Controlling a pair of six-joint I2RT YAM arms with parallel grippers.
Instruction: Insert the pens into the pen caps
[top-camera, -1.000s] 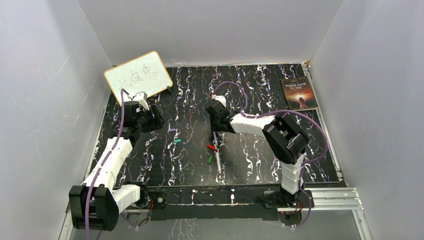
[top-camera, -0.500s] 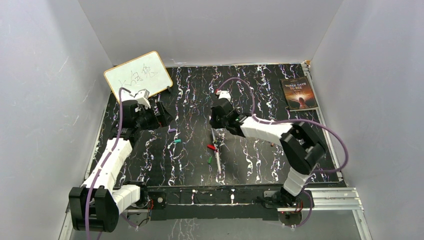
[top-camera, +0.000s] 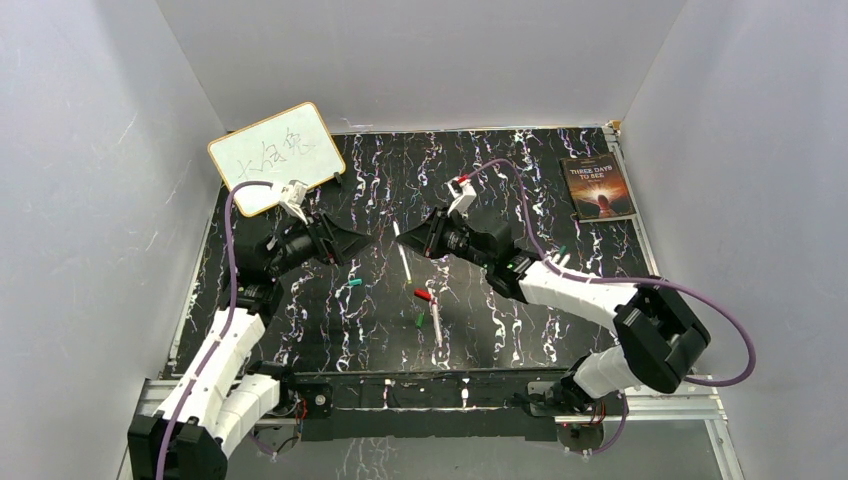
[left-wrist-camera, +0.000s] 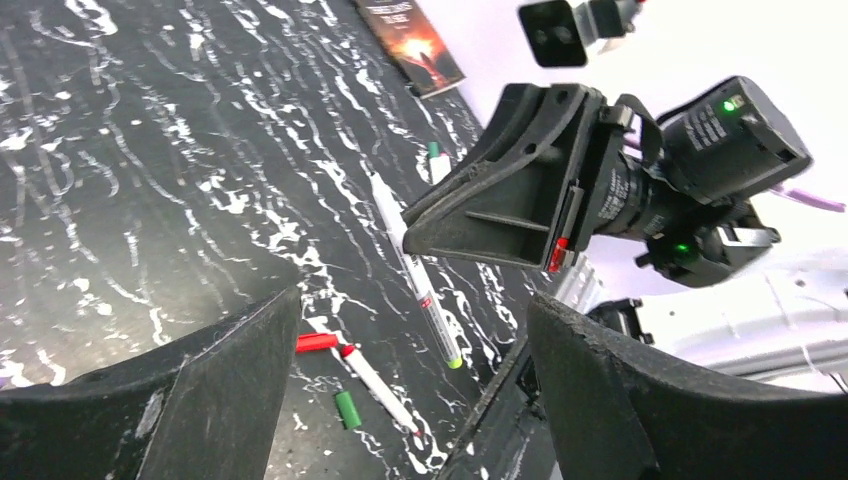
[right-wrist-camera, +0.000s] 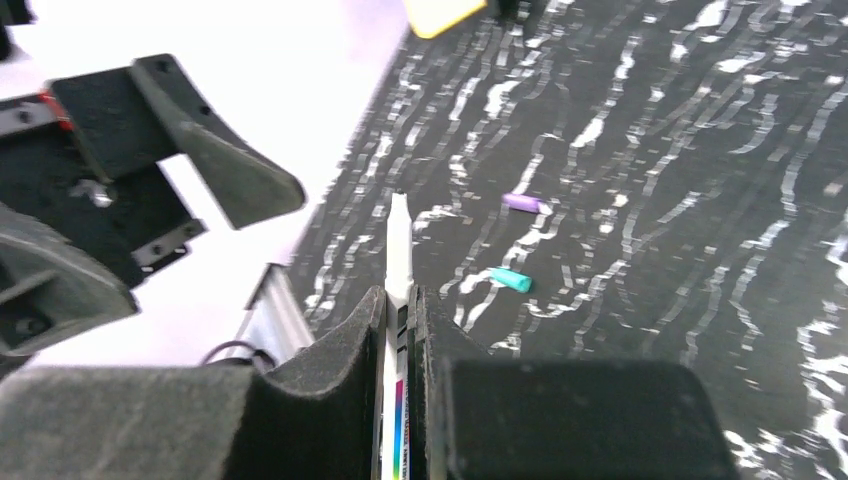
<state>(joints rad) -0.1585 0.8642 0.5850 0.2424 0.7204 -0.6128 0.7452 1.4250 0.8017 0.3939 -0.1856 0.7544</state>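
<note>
I have one pen (right-wrist-camera: 398, 240) up in the air over the worktop (top-camera: 600, 240), pinched tight in my right tool (right-wrist-camera: 398, 300). The front of the pen sticks out past the tool, so I think it is free to slide into a cap. My left tool (top-camera: 355, 243) faces it, spread wide with nothing in it. The teal cap (right-wrist-camera: 510, 280) and purple cap (right-wrist-camera: 520, 202) lie flat below, and that tool is about to take the pen.
</note>
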